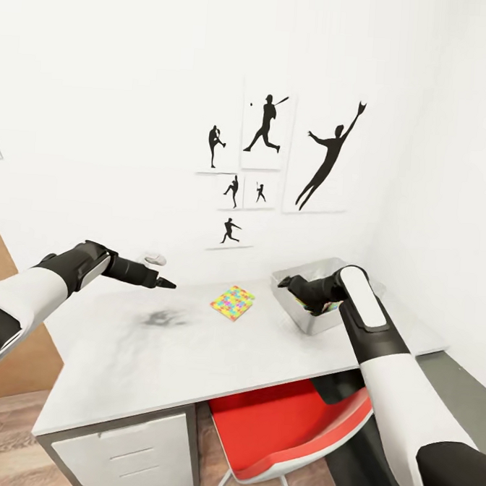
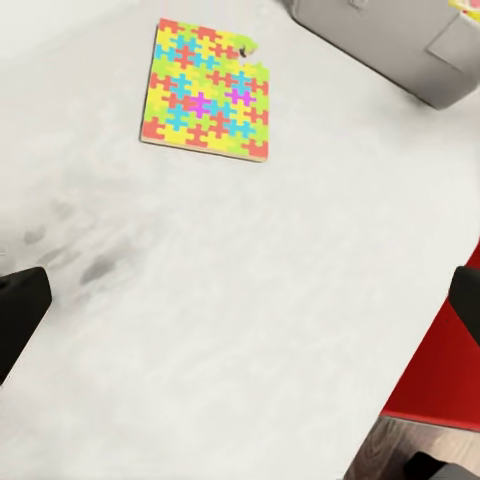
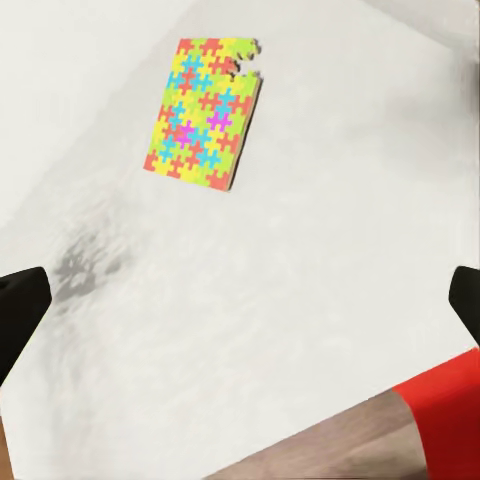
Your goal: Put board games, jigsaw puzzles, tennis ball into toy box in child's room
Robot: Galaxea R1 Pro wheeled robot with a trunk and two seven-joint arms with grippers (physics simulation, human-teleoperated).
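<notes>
A colourful jigsaw puzzle lies flat on the white surface, between the two arms. The left end effector hovers open, well apart from it. The right end effector, also open, hangs over the grey toy box beside the puzzle.
</notes>
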